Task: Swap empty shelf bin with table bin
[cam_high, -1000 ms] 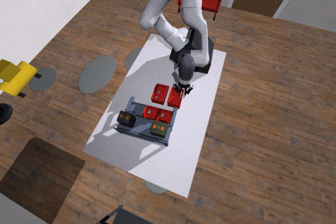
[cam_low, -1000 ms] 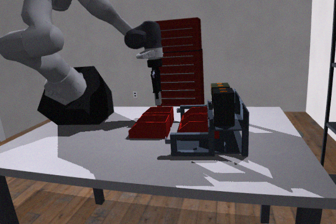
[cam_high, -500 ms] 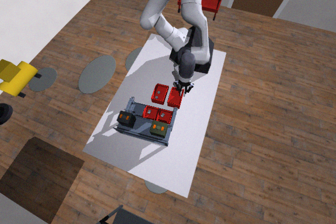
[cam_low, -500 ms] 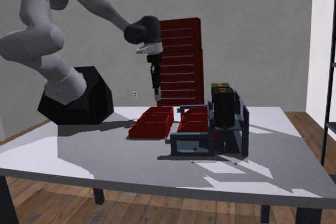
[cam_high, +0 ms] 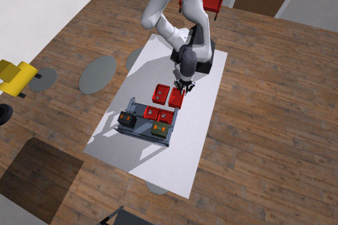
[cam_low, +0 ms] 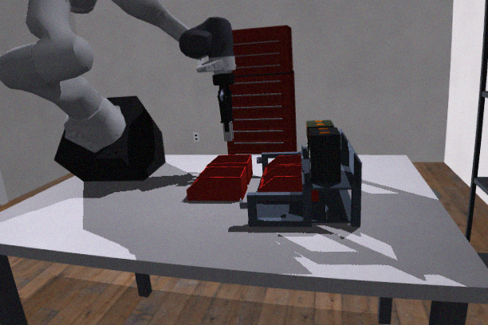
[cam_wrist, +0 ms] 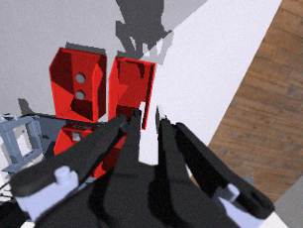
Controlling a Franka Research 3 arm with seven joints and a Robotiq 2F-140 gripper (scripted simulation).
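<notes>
Empty red bin (cam_high: 177, 97) upright on table (cam_high: 177, 164), beside bin with parts (cam_high: 160, 94). Gripper (cam_high: 184, 86) above its edge, jaws narrow, holding nothing.

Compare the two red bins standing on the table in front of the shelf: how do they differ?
The left bin holds two small grey parts; the right bin looks empty. In the top view the gripper hangs over the right bin's near edge, fingers nearly shut on nothing, while the left bin has nothing above it. The right bin sits slightly closer to the shelf. Both are red, look alike in size, and stand side by side on the table.
</notes>
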